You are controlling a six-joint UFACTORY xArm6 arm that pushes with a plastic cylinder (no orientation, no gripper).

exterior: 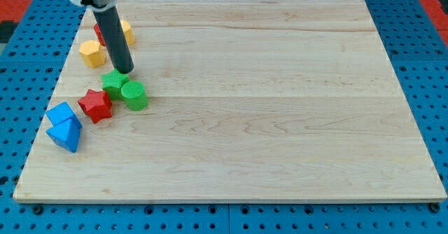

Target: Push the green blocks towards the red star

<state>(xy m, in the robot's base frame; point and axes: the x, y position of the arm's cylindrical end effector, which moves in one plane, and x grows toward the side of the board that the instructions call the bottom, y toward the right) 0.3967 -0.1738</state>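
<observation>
The red star (95,104) lies near the board's left edge. A green star-shaped block (113,83) sits just up and right of it, touching or nearly touching. A green cylinder (133,94) lies right beside that green block, to the right of the red star. My tip (126,71) stands at the top edge of the two green blocks, between them, with the dark rod rising toward the view's top left.
A yellow hexagon block (92,53) lies at the upper left. A yellow block (126,31) and a red block (99,32) sit partly hidden behind the rod. Two blue blocks (64,127) lie at the left edge below the red star. The wooden board (280,108) sits on a blue pegboard.
</observation>
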